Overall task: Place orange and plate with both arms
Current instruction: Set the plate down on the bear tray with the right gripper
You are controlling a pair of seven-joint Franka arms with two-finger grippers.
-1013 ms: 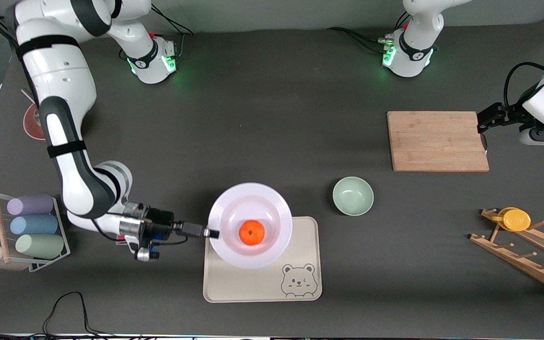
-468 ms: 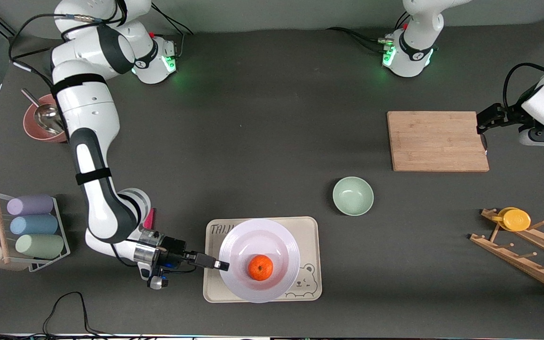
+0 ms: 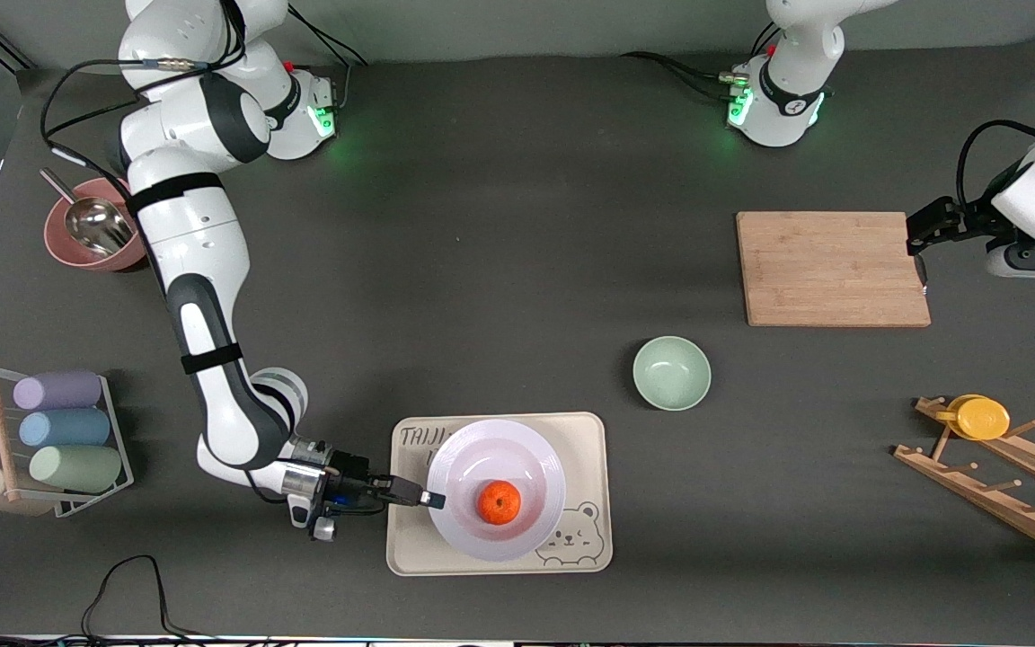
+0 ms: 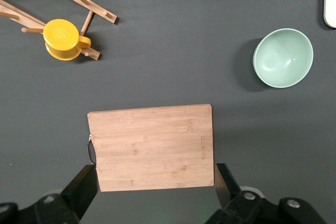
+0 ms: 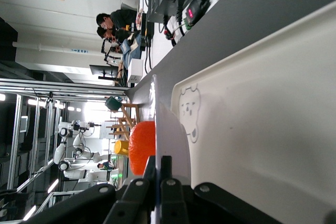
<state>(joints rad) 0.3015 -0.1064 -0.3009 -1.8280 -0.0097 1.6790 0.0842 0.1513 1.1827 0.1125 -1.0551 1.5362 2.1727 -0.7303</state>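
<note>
Low in the frame's centre, the right gripper (image 3: 430,498) pinches the glossy, stiff, breakable plate (image 3: 497,490) by its rim; the orange (image 3: 499,502) could roll. At the frame's right edge, the left gripper (image 4: 153,190) waits open above the cutting board (image 3: 832,268).

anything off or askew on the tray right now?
Nothing spilled or damaged. The plate is held above the tray, covering part of its bear print, orange inside, right gripper shut on its rim. Left gripper waits open over the cutting board.

Orange (image 3: 499,501) in plate (image 3: 498,539), plate above tray (image 3: 588,442) (its rim pinched by right gripper (image 3: 430,497)); bowl (image 3: 671,373) beside tray, toward left arm's end; board (image 3: 832,268) farther from camera.
</note>
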